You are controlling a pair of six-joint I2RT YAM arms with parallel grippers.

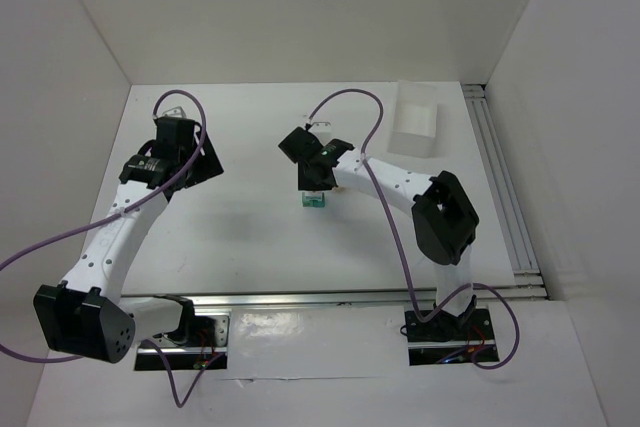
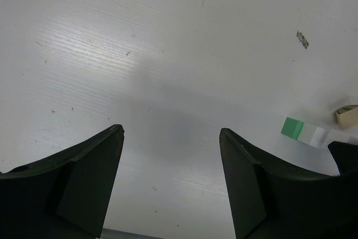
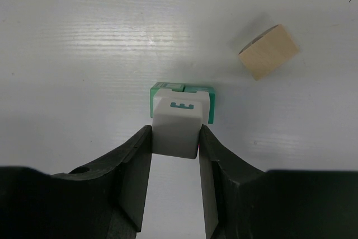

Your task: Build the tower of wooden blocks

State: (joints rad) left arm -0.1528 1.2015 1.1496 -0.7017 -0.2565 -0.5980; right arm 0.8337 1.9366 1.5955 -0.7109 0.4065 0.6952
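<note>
Snugly in right hand [image 3: 174, 134]: white block [image 3: 178, 121]

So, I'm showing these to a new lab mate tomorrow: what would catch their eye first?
Most likely the right gripper near the middle of the table, shut on a white block marked with a teal letter, directly over a green block. Next come a tan block lying loose just beside that stack, and the left gripper, open over bare table on the left.

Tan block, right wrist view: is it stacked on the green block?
No, the tan block lies on the table, apart from the green block.
</note>
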